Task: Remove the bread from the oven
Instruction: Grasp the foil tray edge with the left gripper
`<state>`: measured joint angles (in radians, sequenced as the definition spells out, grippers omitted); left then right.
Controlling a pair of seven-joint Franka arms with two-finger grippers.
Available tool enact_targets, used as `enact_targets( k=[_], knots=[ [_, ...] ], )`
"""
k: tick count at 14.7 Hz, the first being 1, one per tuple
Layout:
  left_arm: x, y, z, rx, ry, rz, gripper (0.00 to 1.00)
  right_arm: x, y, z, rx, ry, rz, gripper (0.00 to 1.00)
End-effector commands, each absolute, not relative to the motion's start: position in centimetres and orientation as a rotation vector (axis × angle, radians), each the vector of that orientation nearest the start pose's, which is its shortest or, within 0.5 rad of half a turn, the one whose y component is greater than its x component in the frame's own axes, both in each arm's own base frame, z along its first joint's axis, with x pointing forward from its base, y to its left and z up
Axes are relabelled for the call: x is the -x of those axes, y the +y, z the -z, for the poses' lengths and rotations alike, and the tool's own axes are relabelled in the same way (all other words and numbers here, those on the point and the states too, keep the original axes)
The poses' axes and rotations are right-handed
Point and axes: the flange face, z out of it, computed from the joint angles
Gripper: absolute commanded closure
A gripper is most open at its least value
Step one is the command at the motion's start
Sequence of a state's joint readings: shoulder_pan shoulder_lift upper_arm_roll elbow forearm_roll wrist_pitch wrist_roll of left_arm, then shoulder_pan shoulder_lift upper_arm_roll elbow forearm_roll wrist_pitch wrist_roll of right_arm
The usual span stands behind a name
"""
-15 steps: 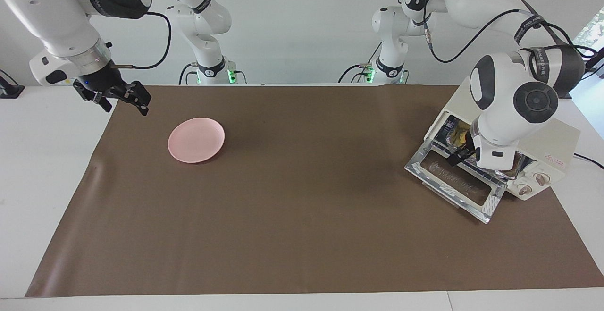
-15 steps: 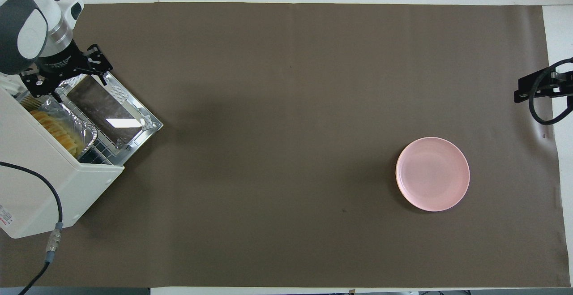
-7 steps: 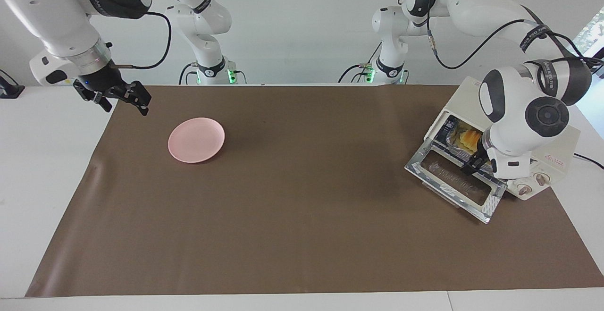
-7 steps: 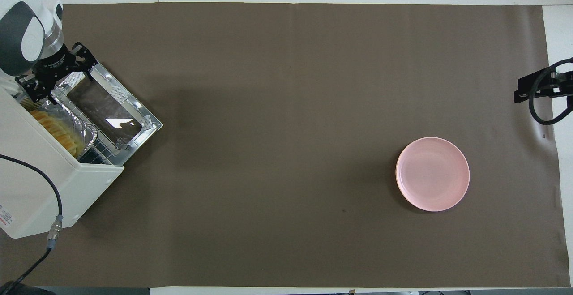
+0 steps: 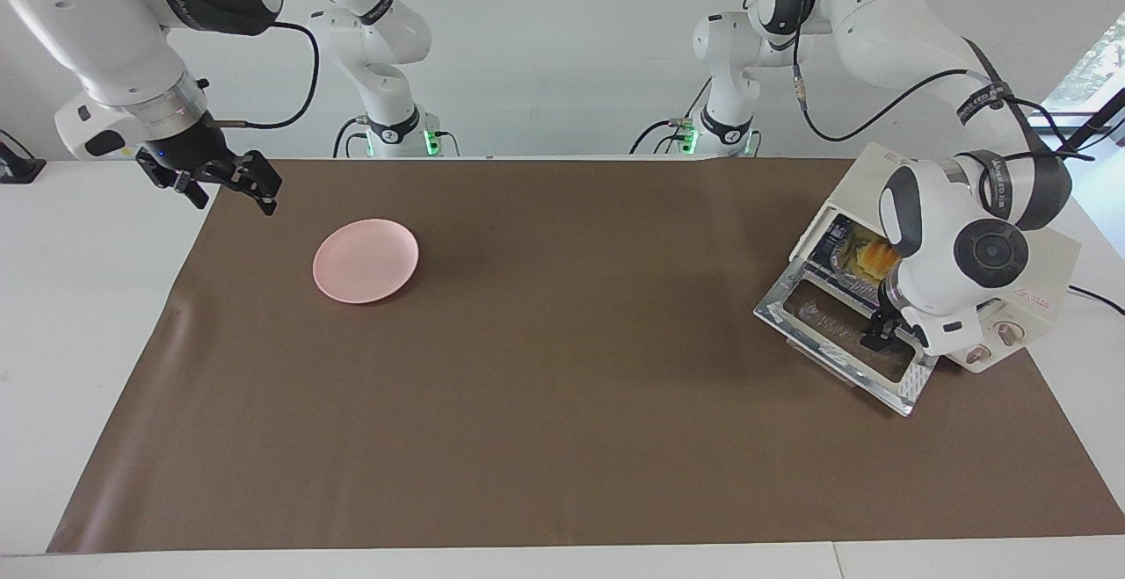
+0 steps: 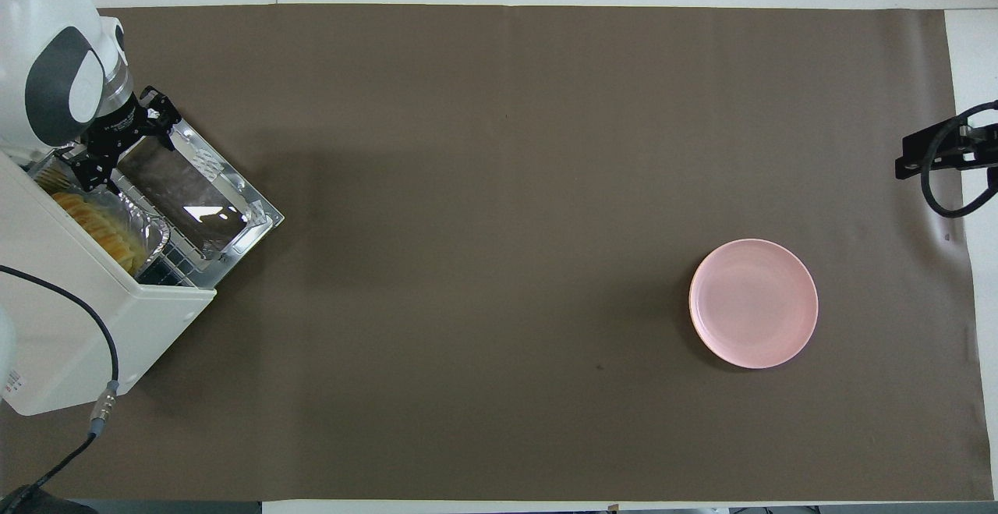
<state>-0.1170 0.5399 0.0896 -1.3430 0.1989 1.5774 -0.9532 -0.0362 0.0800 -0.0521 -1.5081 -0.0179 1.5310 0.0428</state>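
Observation:
The cream-white oven [image 5: 1041, 267] [image 6: 70, 319] stands at the left arm's end of the table. Its chrome-framed glass door [image 5: 831, 329] [image 6: 199, 198] lies folded down flat. Inside, the golden ridged bread [image 5: 875, 256] [image 6: 97, 227] rests in a crinkled foil tray [image 6: 152, 229] on the rack. My left gripper [image 5: 882, 334] [image 6: 117, 151] hangs open just over the hinge side of the open door, in front of the oven mouth, holding nothing. My right gripper [image 5: 230, 182] [image 6: 928, 157] waits open in the air over the mat's corner at the right arm's end.
A pink plate [image 5: 366, 260] [image 6: 753, 303] lies on the brown mat [image 5: 562, 403] toward the right arm's end. The oven's two knobs [image 5: 991, 342] face away from the robots. A black cable [image 6: 93, 342] runs from the oven's back.
My left gripper has moved in toward the oven mouth and sunk lower over the open door, uncovering the bread in the facing view. The right arm has not moved.

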Motion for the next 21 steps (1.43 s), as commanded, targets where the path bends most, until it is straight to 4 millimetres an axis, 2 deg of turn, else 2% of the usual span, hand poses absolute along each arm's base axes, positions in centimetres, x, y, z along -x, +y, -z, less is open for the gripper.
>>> enact_targets(
  k=[1,8,13,21],
  knots=[
    [-67.1,-0.1,-39.2,2.476,-1.205,-0.18,0.0,-56.5,-5.3,-60.7,3.146,0.215,-0.104,0.0],
    [-66.8,0.6,-38.8,2.466,-1.207,-0.185,0.0,-56.5,-5.2,-60.7,3.147,0.213,-0.104,0.0],
    [-66.2,1.6,-37.8,2.453,-1.216,-0.2,0.0,-56.5,-5.3,-60.7,3.146,0.215,-0.104,0.0],
    [-66.0,1.9,-37.5,2.463,-1.215,-0.194,0.0,-56.5,-5.2,-60.7,3.147,0.213,-0.104,0.0]
  ],
)
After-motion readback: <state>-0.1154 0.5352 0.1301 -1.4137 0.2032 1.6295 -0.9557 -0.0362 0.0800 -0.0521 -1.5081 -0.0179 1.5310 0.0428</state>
